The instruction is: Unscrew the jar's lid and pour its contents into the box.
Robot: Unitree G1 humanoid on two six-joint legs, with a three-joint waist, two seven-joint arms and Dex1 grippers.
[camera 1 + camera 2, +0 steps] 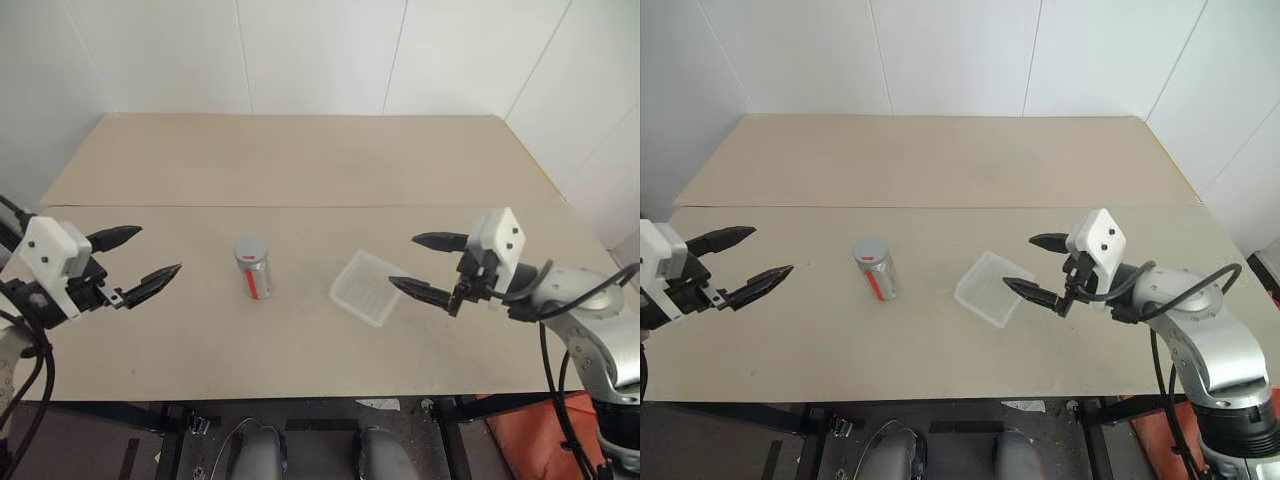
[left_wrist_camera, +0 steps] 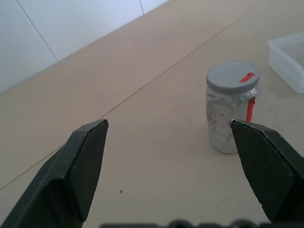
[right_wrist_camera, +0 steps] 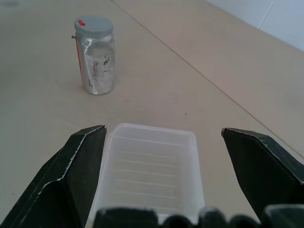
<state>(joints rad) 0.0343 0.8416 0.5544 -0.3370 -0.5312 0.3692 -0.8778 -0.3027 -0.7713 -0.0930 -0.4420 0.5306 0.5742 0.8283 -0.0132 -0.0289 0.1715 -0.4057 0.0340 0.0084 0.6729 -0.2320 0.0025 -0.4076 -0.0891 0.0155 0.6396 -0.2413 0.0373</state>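
The small clear cylindrical jar (image 1: pixel 254 272) with a red mark down its side is standing upright near the middle of the pale beige desk (image 1: pixel 300 160), its round flat grey screw lid (image 1: pixel 251 249) sitting closed on top, so the step in hand looks to be the first reach and grasp. The shallow translucent white plastic box (image 1: pixel 368 288) with a ribbed bottom is lying just to the right of the jar, apart from it, empty as far as can be seen; the contents cannot be made out through the cloudy glass. The left hand (image 1: pixel 136 262) is hovering well left of the jar with its two black fingers spread wide and holding nothing, and the right hand (image 1: pixel 424 264) is hovering at the right edge of the box, fingers likewise spread and empty. To do this well, one hand should probably be closing around the jar's body low enough to leave the lid free, while the other comes down squarely over the lid; the jar is tall and narrow, so a sideways nudge could tip it. The desk is showing a seam running across it, with plain white panelled walls (image 1: pixel 320 50) rising behind.
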